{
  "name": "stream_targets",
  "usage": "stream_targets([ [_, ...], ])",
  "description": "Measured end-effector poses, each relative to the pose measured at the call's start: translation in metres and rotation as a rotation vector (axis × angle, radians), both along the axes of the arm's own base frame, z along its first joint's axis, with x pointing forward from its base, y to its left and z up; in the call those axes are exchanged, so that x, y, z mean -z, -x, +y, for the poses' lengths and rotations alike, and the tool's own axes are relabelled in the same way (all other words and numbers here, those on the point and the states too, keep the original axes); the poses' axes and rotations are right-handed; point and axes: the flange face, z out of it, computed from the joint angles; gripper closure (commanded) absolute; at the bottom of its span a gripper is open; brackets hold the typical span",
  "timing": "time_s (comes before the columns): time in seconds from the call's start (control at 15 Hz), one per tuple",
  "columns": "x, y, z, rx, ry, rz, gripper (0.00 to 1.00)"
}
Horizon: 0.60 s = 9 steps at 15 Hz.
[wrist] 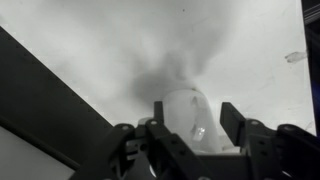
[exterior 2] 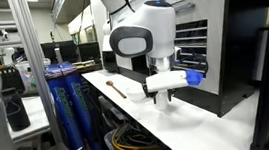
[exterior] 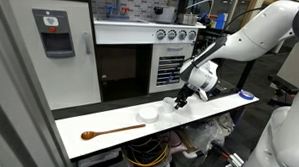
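My gripper (exterior: 180, 99) hangs low over the white counter (exterior: 88, 123), its fingers down either side of a small white rounded cup (wrist: 186, 102). In the wrist view the gripper (wrist: 195, 112) straddles this cup. The left finger (wrist: 158, 110) is at the cup's side, and a narrow gap shows between the cup and the right finger (wrist: 233, 118). In an exterior view the gripper (exterior 2: 163, 95) hangs above the counter top and the cup shows below. A white bowl (exterior: 148, 113) stands just beside it.
A wooden spoon (exterior: 106, 132) lies on the counter away from the gripper and shows again as the spoon (exterior 2: 117, 88). A blue item (exterior: 247, 95) sits at the counter's far end. An oven front with knobs (exterior: 176, 35) stands behind the counter. Cables hang below it.
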Motion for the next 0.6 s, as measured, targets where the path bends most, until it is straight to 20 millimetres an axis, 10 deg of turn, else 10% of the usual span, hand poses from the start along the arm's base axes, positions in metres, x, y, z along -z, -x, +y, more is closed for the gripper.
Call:
stream_targets([
  [0.33, -0.0001, 0.0002, 0.0028, -0.008, -0.004, -0.023, 1.0],
  [0.6, 0.0, 0.001, 0.0021, -0.013, -0.004, -0.034, 0.98],
])
